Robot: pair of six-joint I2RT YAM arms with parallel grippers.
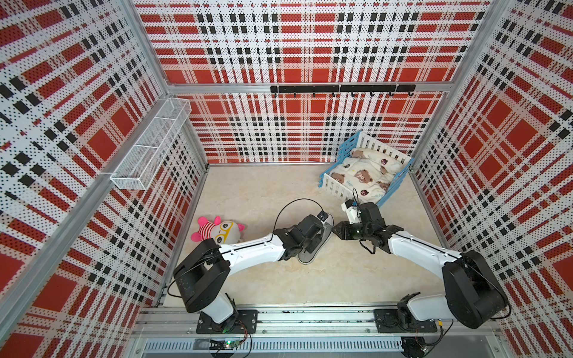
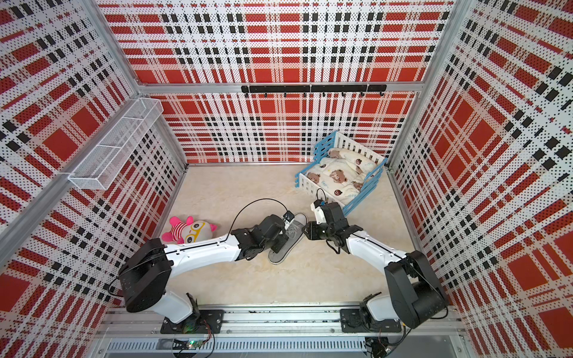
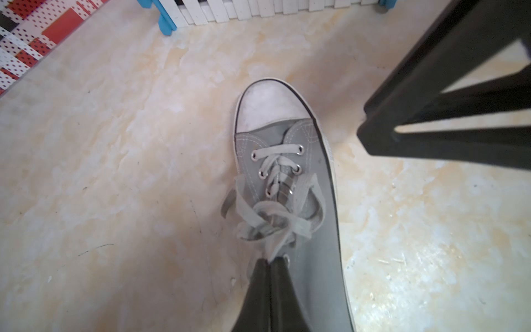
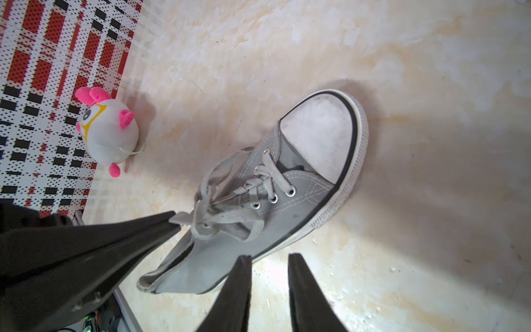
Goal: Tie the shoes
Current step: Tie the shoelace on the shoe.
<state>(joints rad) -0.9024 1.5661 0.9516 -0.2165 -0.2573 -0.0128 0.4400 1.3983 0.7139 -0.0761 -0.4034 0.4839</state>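
1. Your grey canvas low-top sneaker [image 3: 316,244] with a white toe cap lies on the beige tabletop [image 3: 115,172], at the centre of the left wrist view.
2. Your left claw [image 3: 270,263] is clamped on a pale lace [image 3: 273,221]; the right claw [image 4: 268,258] stands apart, empty.
3. The knot looks loose, so tightening seemingly remains.

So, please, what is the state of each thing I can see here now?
sneaker: standing on its sole on the floor.
laces: loosely tangled, no finished bow.
left pincer: shut on the laces.
right pincer: open, empty, beside the sneaker.
plush toy: lying by the wall, untouched.
toy bed: holds rumpled bedding.
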